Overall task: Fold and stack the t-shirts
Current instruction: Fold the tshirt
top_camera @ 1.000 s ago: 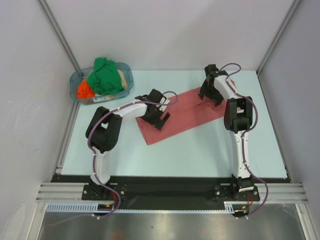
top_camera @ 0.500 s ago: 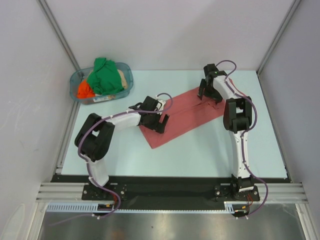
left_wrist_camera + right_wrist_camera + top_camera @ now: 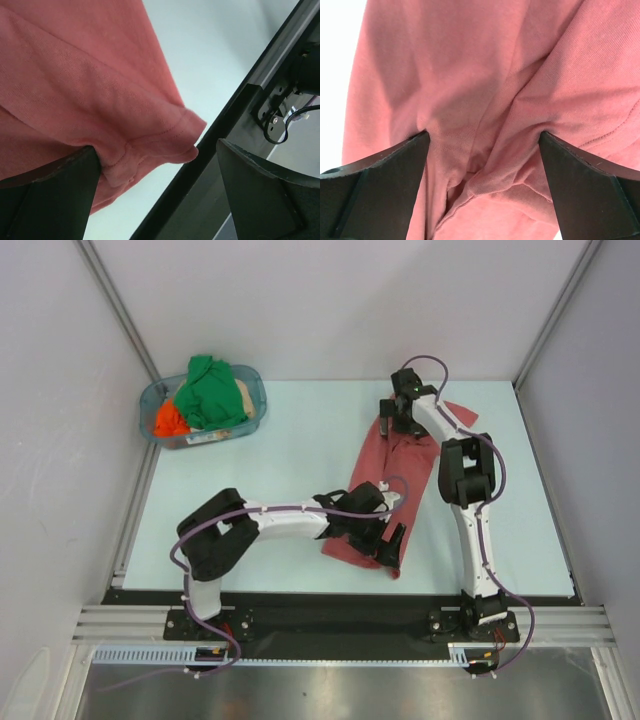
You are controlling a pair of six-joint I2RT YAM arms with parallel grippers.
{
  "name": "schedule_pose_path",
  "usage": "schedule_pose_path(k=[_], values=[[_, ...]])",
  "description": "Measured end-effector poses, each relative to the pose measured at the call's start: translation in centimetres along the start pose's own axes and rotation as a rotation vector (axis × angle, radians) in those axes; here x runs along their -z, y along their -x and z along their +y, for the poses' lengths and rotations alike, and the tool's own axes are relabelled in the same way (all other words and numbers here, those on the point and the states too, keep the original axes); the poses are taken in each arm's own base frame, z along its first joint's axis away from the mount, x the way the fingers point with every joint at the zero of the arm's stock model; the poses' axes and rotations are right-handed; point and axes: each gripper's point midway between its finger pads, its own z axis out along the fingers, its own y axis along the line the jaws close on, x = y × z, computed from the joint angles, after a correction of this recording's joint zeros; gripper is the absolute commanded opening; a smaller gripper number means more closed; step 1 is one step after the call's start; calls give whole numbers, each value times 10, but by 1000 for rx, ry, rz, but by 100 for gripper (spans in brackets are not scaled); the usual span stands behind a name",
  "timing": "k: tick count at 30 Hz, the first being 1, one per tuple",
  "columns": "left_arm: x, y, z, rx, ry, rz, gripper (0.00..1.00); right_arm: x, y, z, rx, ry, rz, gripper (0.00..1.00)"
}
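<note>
Salmon-red t-shirt [image 3: 374, 466]: one item, spread as a long crumpled strip on the pale table [image 3: 280, 455]. It runs from the far right of centre down towards the near edge, and both grippers are on it.

Far end of the strip: the right gripper [image 3: 393, 418] sits on it. In the right wrist view we see its fingers [image 3: 385, 170] spread wide. The cloth between them is gathered into soft folds that run up towards the tips. We see nothing pinched between the fingers.

Near end of the strip: the left gripper [image 3: 388, 536] sits on it, with the arm stretched low across the table. In the left wrist view we see the fingers [image 3: 55, 185] well apart. A stitched hem corner of the shirt bunches against one of them, and the other stands clear of the cloth. That corner lies just beside the black rail [image 3: 240, 117] at the table's near edge.

Remaining t-shirts: green [image 3: 210, 390], orange [image 3: 169, 423] and beige [image 3: 243, 396]. We find them heaped unfolded in the clear blue-tinted tub [image 3: 200, 438] at the far left corner, green on top, well apart from both grippers.
</note>
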Motion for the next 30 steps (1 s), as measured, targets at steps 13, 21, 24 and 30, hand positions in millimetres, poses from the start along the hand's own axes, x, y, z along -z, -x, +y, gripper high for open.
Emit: schedule_pose_path(k=[13,21,24,30], values=[[48,-34,-15,52,130,138,100,41,-15,15,8,37,38,100],[84,39,-48,-24,98,-14,100,103,38,2,-87,22,-119,100],[70,55,-31,-19,124,-22,100,99,49,-12,-112,9,-138,100],[13,39,35,-1,242,78,100,46,45,-32,-102,-28,-112,100]])
